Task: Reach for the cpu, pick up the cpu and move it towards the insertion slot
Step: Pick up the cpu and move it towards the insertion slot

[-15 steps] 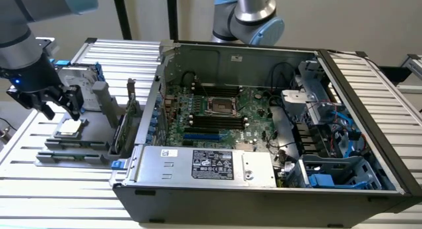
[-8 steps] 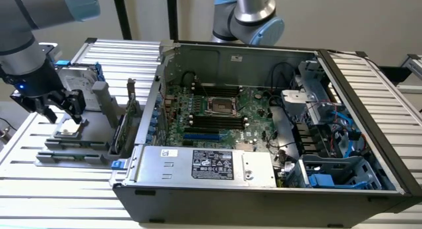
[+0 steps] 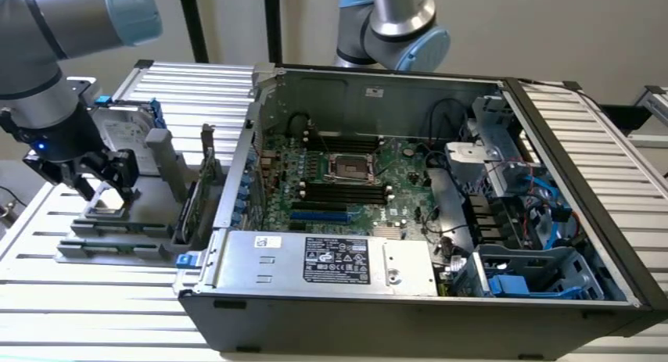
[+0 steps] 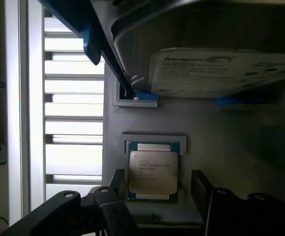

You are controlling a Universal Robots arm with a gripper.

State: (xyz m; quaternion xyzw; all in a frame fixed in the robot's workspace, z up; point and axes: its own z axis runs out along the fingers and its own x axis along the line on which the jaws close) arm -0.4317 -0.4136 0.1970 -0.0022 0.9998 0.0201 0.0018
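I have the arm low over the grey holder [image 3: 115,249] on the desk [image 3: 62,299]; its fingers [image 4: 201,189] are released, spread one on each side of the cpu [image 4: 153,172], which lies flat in its recess, silver top up, near a hard drive [image 4: 221,71]; the slot [image 3: 352,167] sits well apart, inside the open case [image 3: 418,299] toward the exterior view's right

The cpu [image 4: 153,172] is a small flat square chip, its silver-grey printed top facing up; it lies level in a shallow grey recess; the insertion slot [image 3: 352,167] is a square socket, dark-centred and silver-framed, on the green board.
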